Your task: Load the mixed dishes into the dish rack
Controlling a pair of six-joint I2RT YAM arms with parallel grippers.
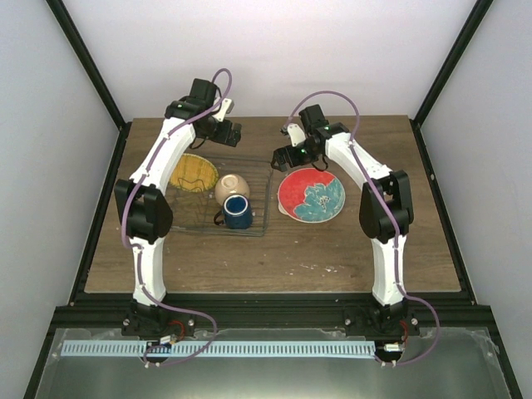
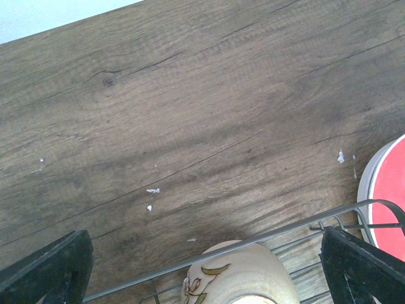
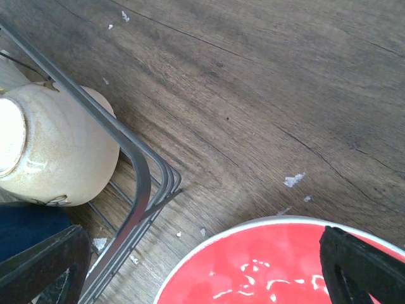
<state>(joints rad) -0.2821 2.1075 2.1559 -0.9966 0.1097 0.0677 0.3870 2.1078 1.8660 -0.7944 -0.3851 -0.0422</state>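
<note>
The dish rack (image 1: pixel 268 199) of thin dark wire stands mid-table. In it a small cream bowl (image 1: pixel 232 188) lies upside down beside a dark blue mug (image 1: pixel 237 213). A yellow-orange plate (image 1: pixel 193 173) sits at the rack's left end. The red plate with a teal flower (image 1: pixel 312 197) lies flat on the table right of the rack. My left gripper (image 1: pixel 224 131) hovers open above the rack's far edge (image 2: pixel 253 239), over the bowl (image 2: pixel 247 278). My right gripper (image 1: pixel 287 154) hangs open over the red plate's far rim (image 3: pixel 253 266), beside the rack's corner (image 3: pixel 136 164).
Bare wooden tabletop (image 1: pixel 249 258) lies in front of and behind the rack. Black frame posts and white walls close in the table's sides and back. Small white flecks (image 3: pixel 293 180) dot the wood.
</note>
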